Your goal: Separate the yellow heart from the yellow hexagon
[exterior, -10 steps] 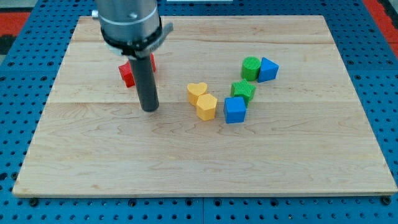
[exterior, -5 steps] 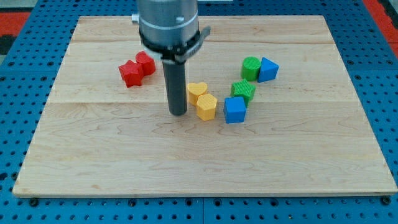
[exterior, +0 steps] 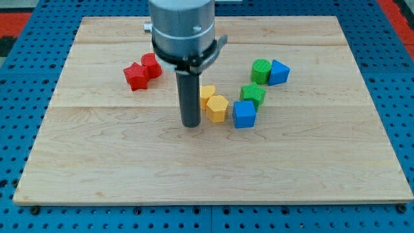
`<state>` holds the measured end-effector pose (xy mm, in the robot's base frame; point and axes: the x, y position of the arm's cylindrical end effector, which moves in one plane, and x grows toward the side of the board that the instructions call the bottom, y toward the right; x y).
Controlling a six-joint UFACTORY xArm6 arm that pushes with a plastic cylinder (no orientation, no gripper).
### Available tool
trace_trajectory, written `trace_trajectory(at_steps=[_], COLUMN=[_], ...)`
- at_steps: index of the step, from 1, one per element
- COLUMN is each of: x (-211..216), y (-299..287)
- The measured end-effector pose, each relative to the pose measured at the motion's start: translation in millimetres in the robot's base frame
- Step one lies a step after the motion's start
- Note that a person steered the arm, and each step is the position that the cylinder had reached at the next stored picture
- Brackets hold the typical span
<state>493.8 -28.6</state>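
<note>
The yellow hexagon (exterior: 217, 108) lies near the board's middle, touching the yellow heart (exterior: 207, 94), which sits just above and to its left. The rod partly hides the heart's left side. My tip (exterior: 191, 124) rests on the board just left of and slightly below the hexagon, close to it; I cannot tell if it touches.
A blue block (exterior: 244, 114) sits right of the hexagon, with a green block (exterior: 253, 94) above it. A green cylinder (exterior: 261, 69) and a blue block (exterior: 279, 72) lie further up. Two red blocks (exterior: 142, 71) touch at upper left. The wooden board (exterior: 97, 168) ends in blue pegboard.
My tip has moved from the view's left to the right, arriving beside the yellow pair, then slightly down. The hexagon appears nudged slightly; the other blocks have not moved.
</note>
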Motion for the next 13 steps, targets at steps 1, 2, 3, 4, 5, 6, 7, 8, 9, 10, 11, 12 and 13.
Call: trace_trajectory(at_steps=[1, 2, 3, 4, 5, 6, 7, 8, 9, 10, 11, 12, 13], x=[13.2, 8.3, -19.7, -55.4, -92.7, -100.6, -88.3, -83.8, -97.0, -117.0, -116.4, -115.3, -126.4], y=[21.8, 27.8, 13.5, 12.6, 8.2, 3.9, 9.0, 16.4, 21.1, 14.0, 14.1, 50.9, 57.6])
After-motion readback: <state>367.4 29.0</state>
